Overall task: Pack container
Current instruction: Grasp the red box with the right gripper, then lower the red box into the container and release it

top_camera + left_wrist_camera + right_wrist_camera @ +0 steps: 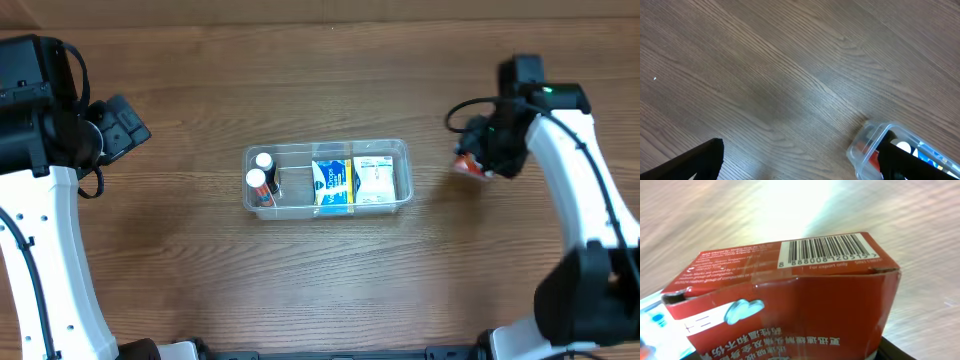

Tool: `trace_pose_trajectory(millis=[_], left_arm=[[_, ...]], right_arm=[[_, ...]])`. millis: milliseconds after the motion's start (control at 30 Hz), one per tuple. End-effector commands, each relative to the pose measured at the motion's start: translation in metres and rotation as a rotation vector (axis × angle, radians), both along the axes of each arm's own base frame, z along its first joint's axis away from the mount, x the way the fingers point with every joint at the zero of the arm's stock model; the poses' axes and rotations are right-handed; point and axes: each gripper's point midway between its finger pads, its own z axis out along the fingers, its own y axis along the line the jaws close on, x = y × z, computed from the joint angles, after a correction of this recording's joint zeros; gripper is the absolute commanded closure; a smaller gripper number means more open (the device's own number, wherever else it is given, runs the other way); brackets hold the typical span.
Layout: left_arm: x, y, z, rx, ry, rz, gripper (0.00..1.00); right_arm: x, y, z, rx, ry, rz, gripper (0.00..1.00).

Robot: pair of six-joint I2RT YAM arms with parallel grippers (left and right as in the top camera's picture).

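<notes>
R hand (476,160) w/ 1 red box (790,305), 1 container (296,190)

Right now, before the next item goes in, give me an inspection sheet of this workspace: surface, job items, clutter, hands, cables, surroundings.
Surface: wood-grain table, no spills seen.
Job's things: clear container mid-table, holding two white-capped bottles at its left end, a blue-and-yellow box and a white-and-yellow box; red box outside it, to its right.
Clutter: nothing seen.
Hands: left hand open and empty; right hand shut on the red box.
Cables: black cables on both arms, apart from the container.
Surroundings: nothing seen beyond the table.
</notes>
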Motion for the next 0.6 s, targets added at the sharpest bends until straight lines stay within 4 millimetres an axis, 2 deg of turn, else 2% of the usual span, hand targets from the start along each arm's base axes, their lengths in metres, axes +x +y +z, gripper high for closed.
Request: trace_pose_trajectory(millis=[0, 67, 133, 200, 267, 367, 567], left_arm=[[0.002, 0.001, 0.003, 0.009, -0.008, -0.015, 0.0], [0.002, 0.001, 0.003, 0.009, -0.008, -0.015, 0.0], [0.002, 0.001, 0.003, 0.009, -0.008, -0.015, 0.0], [0.002, 0.001, 0.003, 0.009, -0.007, -0.015, 0.0], [0.002, 0.001, 0.003, 0.009, -0.007, -0.015, 0.0], [0.002, 0.001, 0.003, 0.009, -0.007, -0.015, 0.0], [0.002, 0.001, 0.003, 0.009, -0.007, -0.015, 0.0]], right_arm=[[0.004, 0.088, 0.054, 0.025, -0.187, 0.253, 0.33], [0.001, 0.12, 0.049, 0.036, -0.194, 0.33, 0.32], [-0.005, 0.154, 0.034, 0.051, -0.185, 0.389, 0.3], [-0.012, 0.172, 0.014, 0.049, -0.144, 0.427, 0.28], [-0.015, 0.178, -0.009, 0.034, -0.08, 0.444, 0.28], [-0.015, 0.178, -0.033, 0.016, -0.016, 0.444, 0.28], [-0.014, 0.171, -0.065, -0.041, 0.058, 0.438, 0.28]])
